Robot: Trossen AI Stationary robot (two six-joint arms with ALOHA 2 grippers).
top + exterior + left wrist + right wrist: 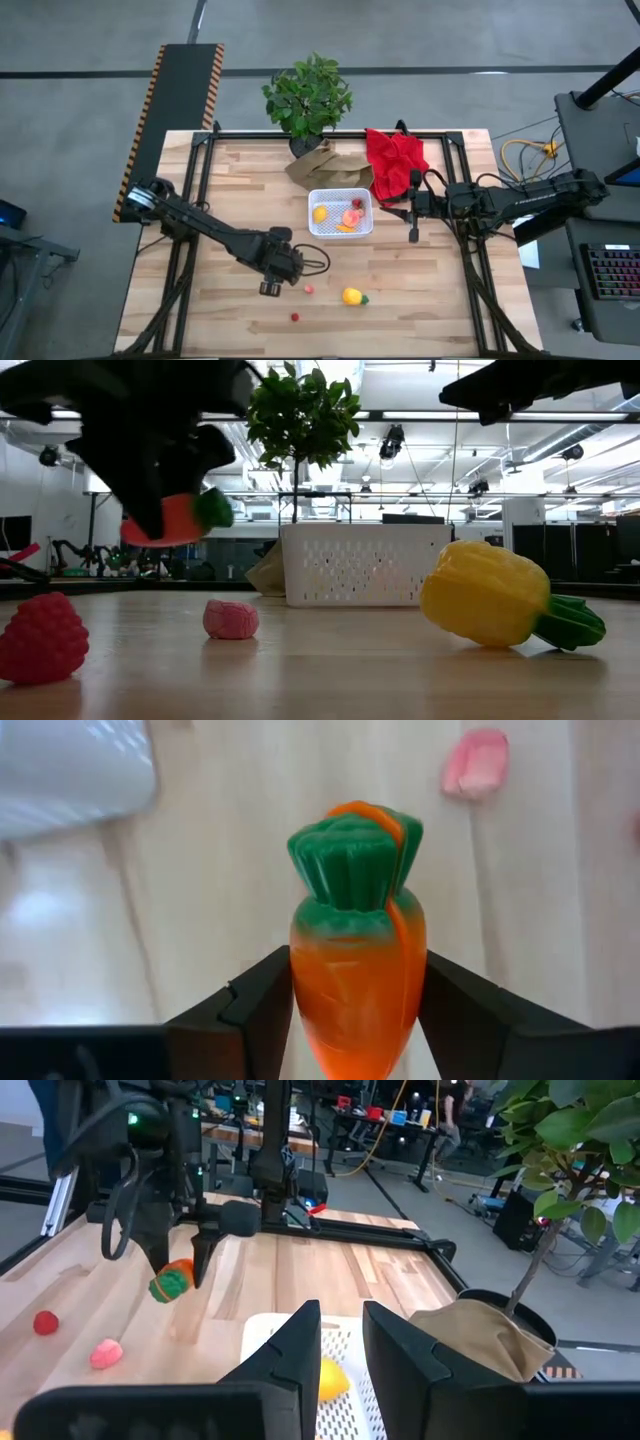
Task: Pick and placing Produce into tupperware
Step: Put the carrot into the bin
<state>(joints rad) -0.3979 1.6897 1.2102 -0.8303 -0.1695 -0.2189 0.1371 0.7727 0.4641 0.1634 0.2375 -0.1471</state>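
Note:
My left gripper (272, 283) hovers near the table's middle front, shut on an orange toy carrot (355, 970) with a green top. The white tupperware (312, 215) sits at the table's centre with a yellow, a pink-red and an orange piece inside. On the wood lie a yellow pepper with a green stem (352, 296), a small pink piece (309, 289) and a red raspberry (295, 317). My right gripper (413, 215) is open, just right of the tupperware (265, 1325), touching nothing. My left gripper pinches the carrot's orange body (340, 995) between its two fingers (260, 1005), one on either side. The green top (355, 860) sticks out beyond the fingertips. In the low view the carrot (175, 518) is lifted clear of the table, hanging below the gripper.
A potted plant (307, 100) stands at the far edge, with a crumpled brown paper bag (325, 165) and a red cloth (395, 155) just behind the tupperware. Bare wood lies on the left side and along the near edge.

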